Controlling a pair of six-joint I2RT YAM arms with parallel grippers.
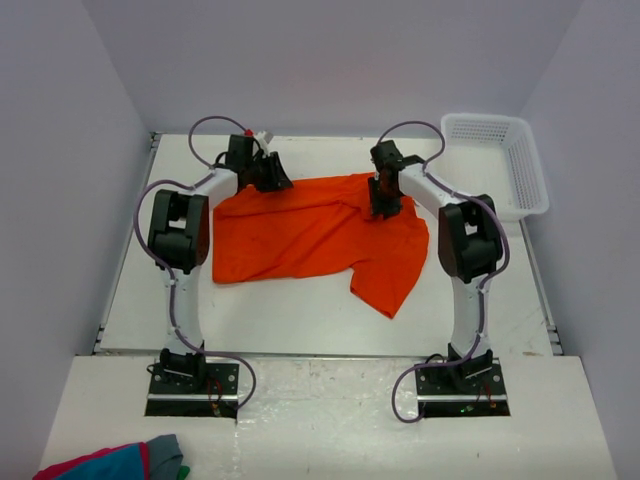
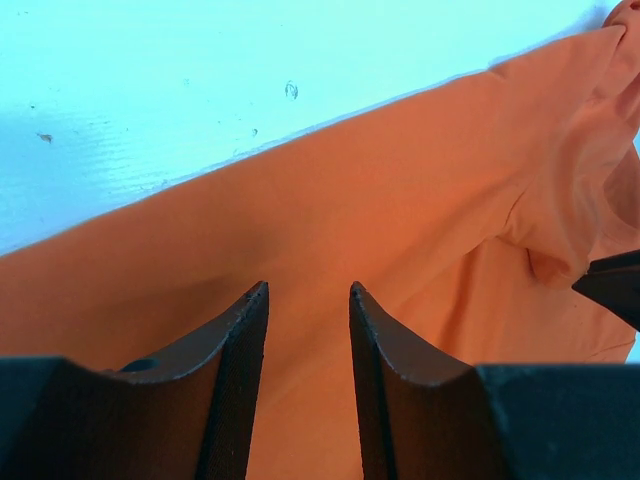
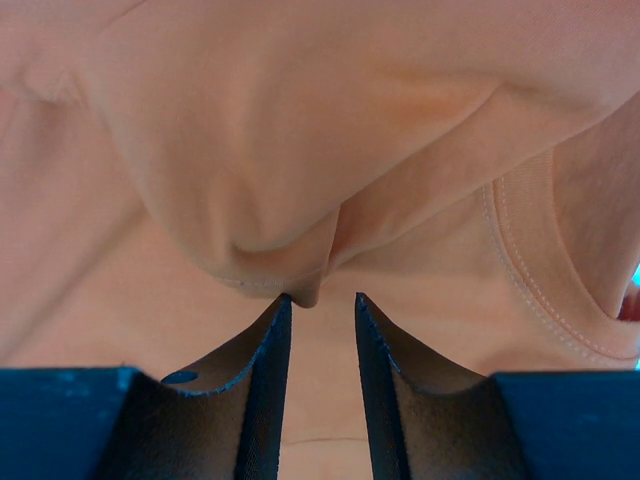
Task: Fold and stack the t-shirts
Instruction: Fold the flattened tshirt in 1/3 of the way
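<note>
inventory, my reach, one moment.

1. t-shirt: bright orange, plain, one piece. it lies spread and rumpled mid-table between my two arms, with one end trailing toward the near right.

2. my left claw: jaws partway apart with a narrow gap. nothing is pinched, and only flat orange cloth shows through the gap. it is stationed over the shirt's far left edge, close to where the cloth meets bare table.

3. my right claw: jaws partway apart with a narrow gap. a rounded fold of shirt meets one fingertip at the mouth of the gap, not clamped between both. the stitched collar lies just beside it.

4. basket: white mesh, at the far right corner.

5. cloth bundle: red, blue and grey, at the near left, well apart from the shirt.
</note>
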